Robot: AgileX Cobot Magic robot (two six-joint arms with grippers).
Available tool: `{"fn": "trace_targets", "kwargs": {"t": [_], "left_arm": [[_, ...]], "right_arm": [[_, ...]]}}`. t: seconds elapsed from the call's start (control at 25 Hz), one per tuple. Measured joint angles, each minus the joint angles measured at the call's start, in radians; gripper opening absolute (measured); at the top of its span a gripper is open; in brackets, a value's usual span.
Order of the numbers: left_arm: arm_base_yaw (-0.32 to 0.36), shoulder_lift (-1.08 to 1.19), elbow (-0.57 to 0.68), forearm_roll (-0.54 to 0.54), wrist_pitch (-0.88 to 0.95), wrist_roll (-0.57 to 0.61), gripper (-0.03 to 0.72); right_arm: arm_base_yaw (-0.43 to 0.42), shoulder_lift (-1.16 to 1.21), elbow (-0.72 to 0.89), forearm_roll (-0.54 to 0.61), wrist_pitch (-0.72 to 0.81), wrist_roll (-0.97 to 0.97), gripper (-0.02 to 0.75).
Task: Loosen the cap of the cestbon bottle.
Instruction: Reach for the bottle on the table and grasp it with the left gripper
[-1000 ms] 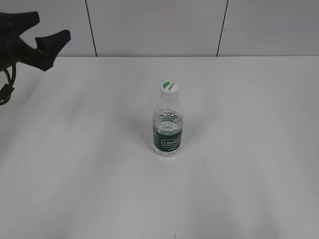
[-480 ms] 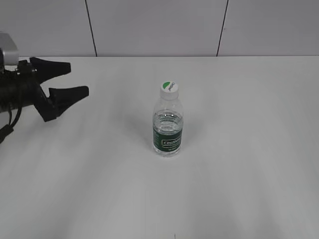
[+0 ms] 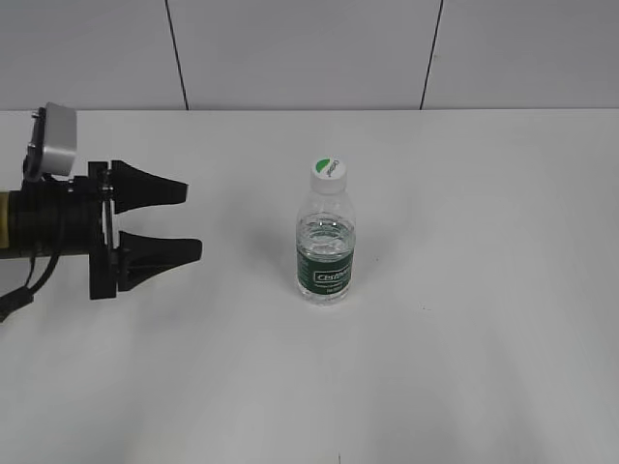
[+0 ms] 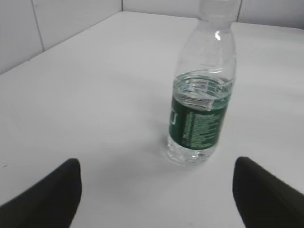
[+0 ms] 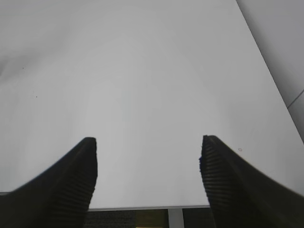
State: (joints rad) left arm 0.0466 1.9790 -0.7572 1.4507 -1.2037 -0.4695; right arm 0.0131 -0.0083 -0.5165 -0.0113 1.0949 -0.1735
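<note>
On the white table (image 3: pixel 464 367), near its middle, the bottle (image 3: pixel 326 246) stands upright. It is clear plastic with a ribbed body and a dark green label (image 3: pixel 325 275) with white letters. Water fills it to just above the label. The cap (image 3: pixel 328 171) sits on the narrow neck; its top is part green and part white with tiny print. Nothing touches the bottle or the cap.

At the left side of the exterior view, the left gripper (image 3: pixel 184 222) reaches in level over the table, with its two black fingers (image 3: pixel 160 251) pointing toward the bottle. The fingers are spread wide, one above the other in this view, and hold nothing. The gripper is well apart from the bottle, at about the height of the bottle's body. A small grey camera box (image 3: pixel 53 140) sits on top of the wrist.

From the left wrist view, the bottle (image 4: pixel 202 102) stands ahead, between the two dark fingertips (image 4: pixel 47 194) at the lower corners, and its top is cut off by the upper edge.

From the right wrist view, the right gripper (image 5: pixel 148 161) has its ribbed black fingers (image 5: pixel 71 180) spread apart over bare table, with nothing between them. The table edge shows at the bottom. This gripper does not show in the exterior view.

Behind the table, a pale wall (image 3: pixel 300 53) with dark vertical seams runs across.
</note>
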Motion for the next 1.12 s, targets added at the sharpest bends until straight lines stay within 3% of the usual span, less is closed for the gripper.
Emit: {"fn": "trace_targets", "kwargs": {"t": [0.32,0.6,0.92,1.12], "left_arm": [[-0.108,0.0,0.001,-0.015,0.0,0.0,0.59],[-0.164,0.0,0.001,-0.062,0.019,0.006,0.59],[-0.214,0.12,0.001,-0.254,-0.001,0.172,0.59],[-0.22,0.181,0.0,-0.266,0.0,0.204,0.59]], "right_arm": [[0.0,0.0,0.0,0.0,0.0,0.0,0.518],[0.0,0.0,0.0,0.0,0.0,0.0,0.518],[0.0,0.0,0.0,0.0,0.0,0.0,0.518],[0.0,0.0,0.0,0.0,0.0,0.0,0.518]]}}
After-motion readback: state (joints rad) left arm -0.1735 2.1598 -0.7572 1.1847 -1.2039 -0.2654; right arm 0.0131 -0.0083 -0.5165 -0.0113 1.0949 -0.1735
